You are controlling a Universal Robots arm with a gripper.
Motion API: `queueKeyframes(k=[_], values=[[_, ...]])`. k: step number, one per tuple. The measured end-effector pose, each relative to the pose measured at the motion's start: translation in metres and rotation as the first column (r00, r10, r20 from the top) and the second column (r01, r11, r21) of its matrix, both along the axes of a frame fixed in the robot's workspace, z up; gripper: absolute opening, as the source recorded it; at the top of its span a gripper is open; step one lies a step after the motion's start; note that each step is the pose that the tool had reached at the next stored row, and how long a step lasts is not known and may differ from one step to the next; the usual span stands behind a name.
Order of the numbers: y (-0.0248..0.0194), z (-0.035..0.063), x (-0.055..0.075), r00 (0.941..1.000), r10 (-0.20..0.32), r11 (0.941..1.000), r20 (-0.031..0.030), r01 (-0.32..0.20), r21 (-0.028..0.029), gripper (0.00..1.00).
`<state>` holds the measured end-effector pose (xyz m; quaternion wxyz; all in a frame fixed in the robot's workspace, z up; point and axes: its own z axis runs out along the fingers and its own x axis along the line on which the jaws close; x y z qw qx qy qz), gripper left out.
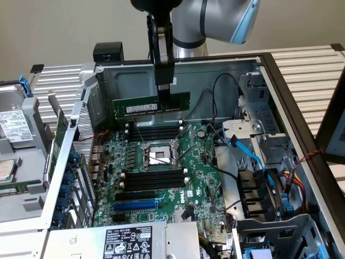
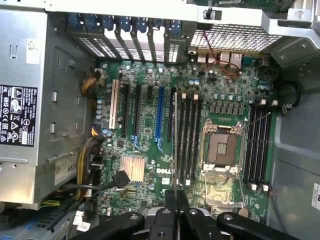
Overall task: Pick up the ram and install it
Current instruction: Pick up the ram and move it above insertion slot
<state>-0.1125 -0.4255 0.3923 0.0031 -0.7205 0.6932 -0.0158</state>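
The ram (image 1: pixel 152 106), a long green stick with a white label, hangs level in the air above the motherboard (image 1: pixel 199 186). My gripper (image 1: pixel 163 91) is shut on its upper edge near the middle. It hovers over the near bank of black slots (image 1: pixel 156 132), on this side of the CPU socket (image 1: pixel 159 156). A second bank of black slots (image 1: pixel 153 181) lies on the far side of the socket. In the wrist view the ram (image 2: pixel 175 140) appears edge-on as a thin line running out from the gripper (image 2: pixel 176 199), beside one bank of black slots (image 2: pixel 189 137).
The computer case lies open, with its metal back wall (image 1: pixel 215 75) behind the ram. A blue slot (image 1: pixel 135 205) and the power supply (image 1: pixel 129 243) lie nearer the camera. Blue and black cables (image 1: pixel 248 154) and drive cages (image 1: pixel 264 135) crowd the exterior view's right.
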Motion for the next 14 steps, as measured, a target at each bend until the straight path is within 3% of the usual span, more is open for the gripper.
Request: queueKeyframes(k=[10,14], values=[[0.0194,-0.0096,0.002,1.0,-0.003,1.0,0.0003,0.003,0.0003,0.12],[0.0267,-0.0117,0.002,1.0,-0.003,1.0,0.0002,0.003,0.0059,0.12]])
